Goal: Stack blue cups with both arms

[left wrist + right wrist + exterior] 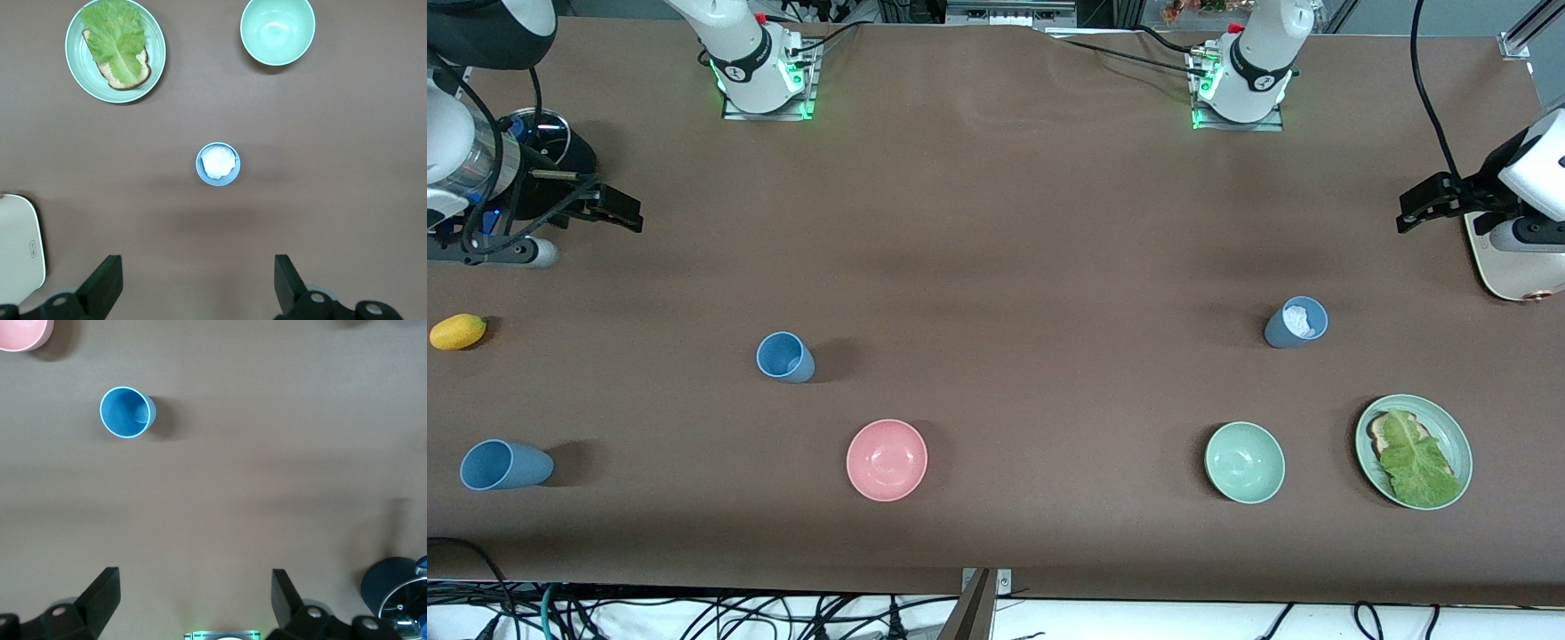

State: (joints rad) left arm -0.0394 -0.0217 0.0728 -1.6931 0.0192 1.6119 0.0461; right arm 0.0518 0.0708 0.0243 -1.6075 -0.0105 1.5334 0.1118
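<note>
Still at the opening step: nothing lifted, nothing nested, all blue cups standing apart.

Right tool (615,210) up over bare surface, well toward the right arm's end from the pink bowl (887,460), fingers spread wide and empty. Left tool (1421,206) likewise spread wide and empty, up over the surface well toward the left arm's end from the pink bowl.

Sky-blue cup (785,356) a little farther from the front camera than the pink bowl and slightly toward the right arm's end, mouth up. Second sky-blue cup (505,465) about level with the pink bowl, far toward the right arm's end. Grey-blue cup (1296,322) farther from the front camera than the pink bowl, well toward the left arm's end, with something white inside.

Next, probably: bring each tool down over its nearest cup, straddle the rim or wall, close, then carry one cup over the other and lower it in squarely. Worth dealing with the white stuffing first, since likely to stop a clean nesting.

Hard to make out: whether the second sky-blue cup stands upright or lies tipped, seen only by the front camera. Nature of the white filling, unclear. Off-white object (1507,267) near the left tool cut off by the frame. Both arms mostly out of view past the edges.
</note>
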